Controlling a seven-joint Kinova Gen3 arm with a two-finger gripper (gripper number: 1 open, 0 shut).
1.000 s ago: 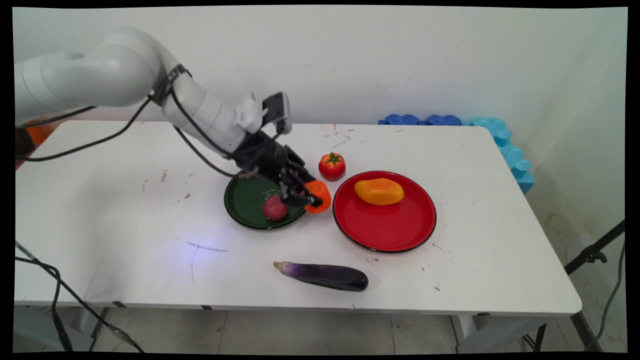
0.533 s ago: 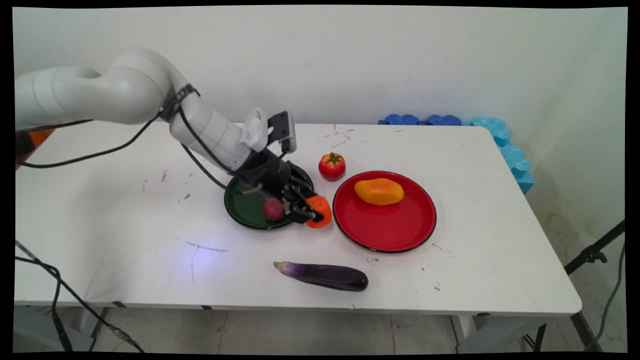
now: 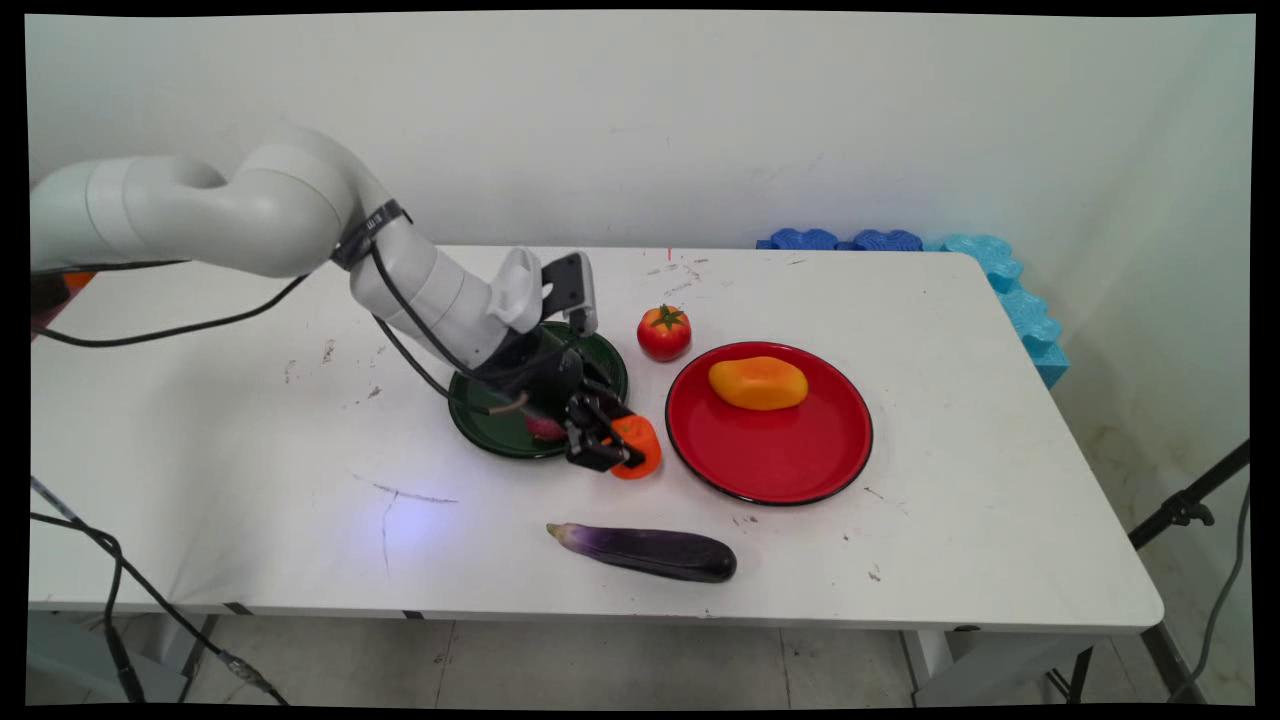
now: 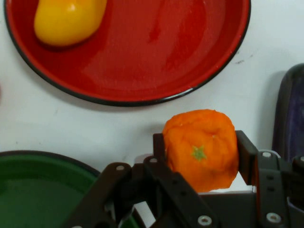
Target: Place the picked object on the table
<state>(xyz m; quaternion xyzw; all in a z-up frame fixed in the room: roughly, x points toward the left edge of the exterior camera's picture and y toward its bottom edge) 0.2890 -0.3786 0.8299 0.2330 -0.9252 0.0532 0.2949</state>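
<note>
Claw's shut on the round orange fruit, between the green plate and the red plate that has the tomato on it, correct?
Not quite: the red plate holds the yellow-orange mango; the red tomato sits on the table, main view. The claw does grip the round orange fruit by the green plate.

Orange (image 3: 640,446) between two plates (image 3: 600,352), eggplant (image 3: 650,551) in front.

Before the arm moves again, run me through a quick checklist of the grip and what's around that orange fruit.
1. Gripper shut on orange fruit: ok.
2. Fruit centred between the fingers: ok.
3. Fruit resting on the table or lifted: cannot tell.
4. Gap to the red plate: ok.
5. Gap to the green plate: ok.
6. Eggplant apart from the gripper: ok.
</note>
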